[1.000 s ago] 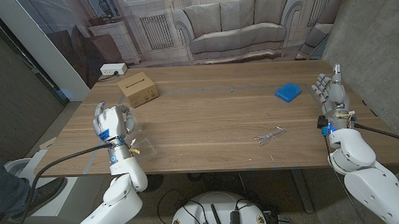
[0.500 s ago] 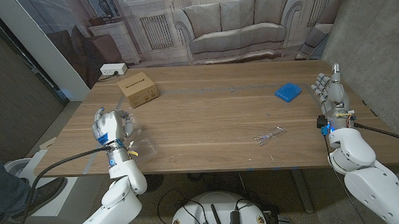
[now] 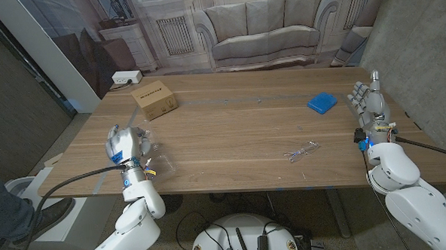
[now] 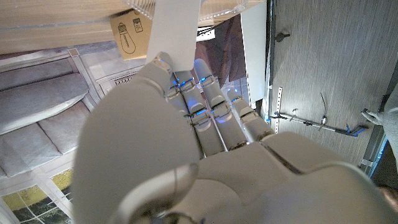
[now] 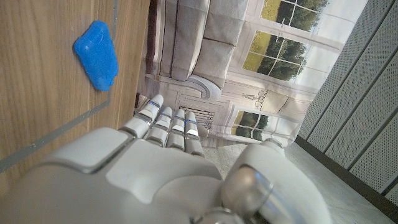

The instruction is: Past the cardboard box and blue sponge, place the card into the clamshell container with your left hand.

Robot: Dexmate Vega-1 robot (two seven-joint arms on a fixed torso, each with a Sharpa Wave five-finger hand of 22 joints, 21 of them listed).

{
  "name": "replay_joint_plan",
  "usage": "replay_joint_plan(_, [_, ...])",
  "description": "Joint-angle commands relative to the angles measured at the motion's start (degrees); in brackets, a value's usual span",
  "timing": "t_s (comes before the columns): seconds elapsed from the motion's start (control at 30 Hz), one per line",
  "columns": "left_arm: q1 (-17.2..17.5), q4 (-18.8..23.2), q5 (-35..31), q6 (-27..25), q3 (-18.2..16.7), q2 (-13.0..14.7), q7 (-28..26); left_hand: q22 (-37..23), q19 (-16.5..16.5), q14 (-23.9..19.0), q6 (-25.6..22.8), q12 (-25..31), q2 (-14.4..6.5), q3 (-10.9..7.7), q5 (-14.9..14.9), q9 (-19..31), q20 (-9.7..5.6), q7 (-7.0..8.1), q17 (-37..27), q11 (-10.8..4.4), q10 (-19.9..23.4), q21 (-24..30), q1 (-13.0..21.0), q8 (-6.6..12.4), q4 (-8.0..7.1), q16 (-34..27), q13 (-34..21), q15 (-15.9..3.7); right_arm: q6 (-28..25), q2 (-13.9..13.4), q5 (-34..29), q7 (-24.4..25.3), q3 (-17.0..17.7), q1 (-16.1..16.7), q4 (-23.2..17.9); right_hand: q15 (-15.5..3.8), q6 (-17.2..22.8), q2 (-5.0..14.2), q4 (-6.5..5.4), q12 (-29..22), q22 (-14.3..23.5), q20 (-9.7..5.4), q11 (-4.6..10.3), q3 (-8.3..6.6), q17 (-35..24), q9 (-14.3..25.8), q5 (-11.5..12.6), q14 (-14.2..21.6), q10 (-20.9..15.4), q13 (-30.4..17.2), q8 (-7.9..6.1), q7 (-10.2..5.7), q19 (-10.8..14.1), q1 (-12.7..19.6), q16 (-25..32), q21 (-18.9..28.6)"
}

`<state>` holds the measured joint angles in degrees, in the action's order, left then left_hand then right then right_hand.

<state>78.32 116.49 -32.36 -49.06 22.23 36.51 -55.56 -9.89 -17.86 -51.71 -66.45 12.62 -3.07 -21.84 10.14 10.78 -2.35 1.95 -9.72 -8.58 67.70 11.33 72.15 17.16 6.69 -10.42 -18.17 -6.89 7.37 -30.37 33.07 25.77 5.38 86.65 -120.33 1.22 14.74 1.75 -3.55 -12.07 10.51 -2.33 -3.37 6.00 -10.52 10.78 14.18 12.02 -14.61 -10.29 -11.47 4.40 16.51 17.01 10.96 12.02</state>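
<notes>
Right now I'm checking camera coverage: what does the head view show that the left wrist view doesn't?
Head view alone: the blue sponge, the clear clamshell container, the right hand standing apart from everything. Left wrist view alone: the white card held in the fingers. Both: the cardboard box and the left hand.

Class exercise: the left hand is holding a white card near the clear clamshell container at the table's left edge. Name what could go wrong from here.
1. The clamshell container is clear and light-looking; a nudge from the left hand might push it off the near table edge.
2. The card is held by thin contact at the fingers, so it may slip or tilt before release.
</notes>
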Motion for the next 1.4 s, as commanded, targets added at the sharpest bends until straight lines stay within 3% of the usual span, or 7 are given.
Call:
replay_joint_plan(0.03, [0.1,-0.2,0.3,-1.1,0.7,0.0,-0.2,-0.1,0.1,0.1,-0.3,0.0,0.1,-0.38,-0.1,0.2,-3.12,0.31,-0.2,-0.24,0.3,-0.2,-0.1,-0.01,-0.02,0.0,-0.1,-4.29,0.0,0.0,0.0,-0.3,0.0,0.0,0.1,0.13,0.7,0.17,-0.04,0.1,0.2,-0.07,0.00,0.55,-0.2,0.1,-0.2,0.2,-0.3,-0.3,0.16,-0.12,0.5,0.3,-0.1,-0.3])
replay_joint_plan(1.4, [-1.7,-2.9,2.7,0.5,2.6,-0.4,-1.1,-0.1,0.5,1.1,0.1,-0.3,0.3,-1.51,-0.1,0.3,-2.65,0.57,-0.2,-0.67,0.0,-0.2,-0.5,-0.09,-0.05,0.0,-0.5,-3.91,-1.1,-0.6,0.2,-0.2,-0.5,-1.8,0.5,0.06,0.7,0.43,0.04,0.0,0.2,-0.04,0.05,0.75,-0.2,0.1,-0.2,0.3,-0.4,-0.3,0.15,-0.17,0.5,0.4,-0.1,-0.3])
